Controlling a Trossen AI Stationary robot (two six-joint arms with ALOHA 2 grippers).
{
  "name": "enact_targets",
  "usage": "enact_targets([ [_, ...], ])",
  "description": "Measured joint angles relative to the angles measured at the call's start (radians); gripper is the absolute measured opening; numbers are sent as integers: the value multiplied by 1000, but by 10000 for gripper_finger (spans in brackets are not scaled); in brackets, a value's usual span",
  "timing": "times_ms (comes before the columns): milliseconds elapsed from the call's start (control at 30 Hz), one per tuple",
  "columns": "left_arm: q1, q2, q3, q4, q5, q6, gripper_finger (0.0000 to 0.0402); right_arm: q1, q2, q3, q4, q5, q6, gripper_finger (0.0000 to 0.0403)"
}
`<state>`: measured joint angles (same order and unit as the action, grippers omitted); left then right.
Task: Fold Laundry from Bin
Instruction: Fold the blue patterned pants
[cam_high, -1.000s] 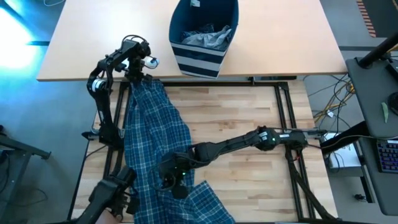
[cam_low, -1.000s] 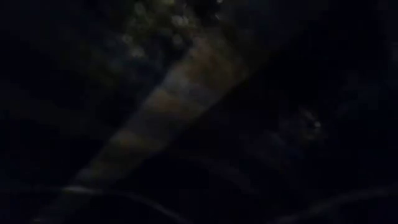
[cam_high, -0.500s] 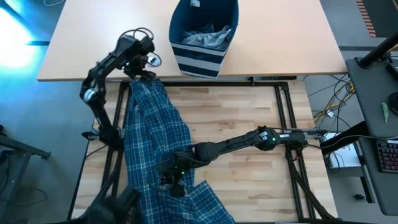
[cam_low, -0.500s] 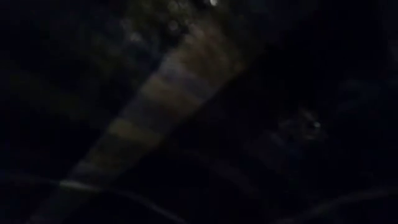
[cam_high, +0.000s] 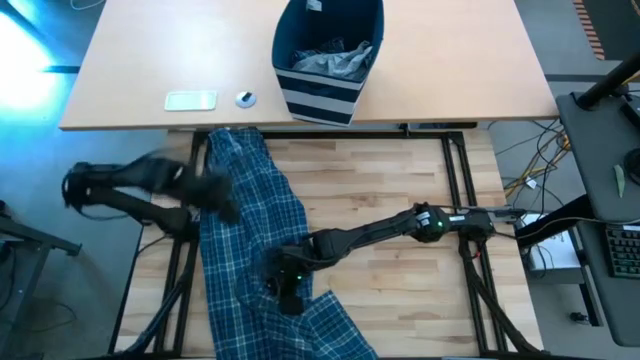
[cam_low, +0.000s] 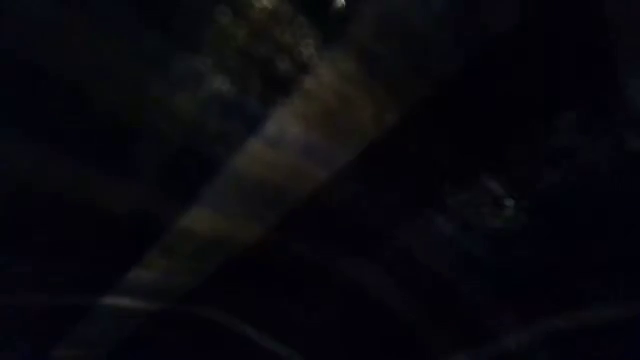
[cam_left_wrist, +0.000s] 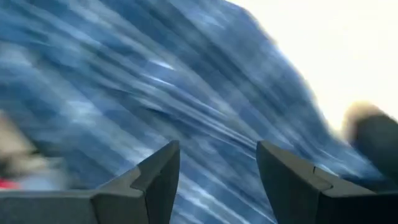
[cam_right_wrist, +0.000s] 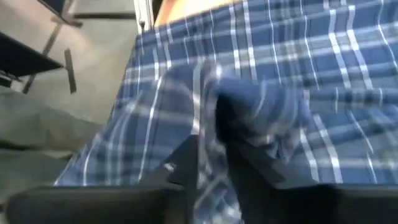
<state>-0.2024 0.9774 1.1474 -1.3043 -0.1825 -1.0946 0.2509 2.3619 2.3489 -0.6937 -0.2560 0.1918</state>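
The plaid trousers (cam_high: 245, 240) are laid lengthwise along the left side of the wooden table (cam_high: 400, 180), one end at the far edge, the other hanging past the near edge. The bin (cam_high: 328, 55) stands on the pale desk (cam_high: 450, 60) beyond the far edge, with a grey garment (cam_high: 335, 58) inside it. A pale flat object (cam_high: 190, 99) and a small round object (cam_high: 245, 98) lie on the desk to the left of the bin.

The left gripper (cam_left_wrist: 217, 180) is seen in its wrist view with fingers spread and nothing between them; plaid cloth fills the view beyond. In the high view the left arm (cam_high: 150, 185) appears blurred at the trousers' left edge, about halfway along.

The right gripper (cam_high: 285, 290) is held above the near part of the trousers. In the right wrist view a bunched fold of plaid cloth is pinched between narrowly parted fingers (cam_right_wrist: 186, 165). The low view is too dark for anything to be made out.

Risks are judged as follows. Should the pinch be slackened before the cloth is placed, the fold may fall open. Much of the cloth overhangs the near edge, so the garment may be dragged off the table by its own weight. With the left gripper empty, the far end is unsecured, and any pull by the right arm may skew or bunch the trousers.
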Motion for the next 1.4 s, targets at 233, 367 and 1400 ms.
enact_targets([
  [233,-595,-30,-162,426,-405,-277,191,70,-123,2,-290,172,56,188],
  [367,-660,69,-155,470,-445,-284,191,139,-167,1,-481,286,181,225],
  [1400,-240,1131,439,691,123,210,191,655,-320,1,-773,858,1154,281],
])
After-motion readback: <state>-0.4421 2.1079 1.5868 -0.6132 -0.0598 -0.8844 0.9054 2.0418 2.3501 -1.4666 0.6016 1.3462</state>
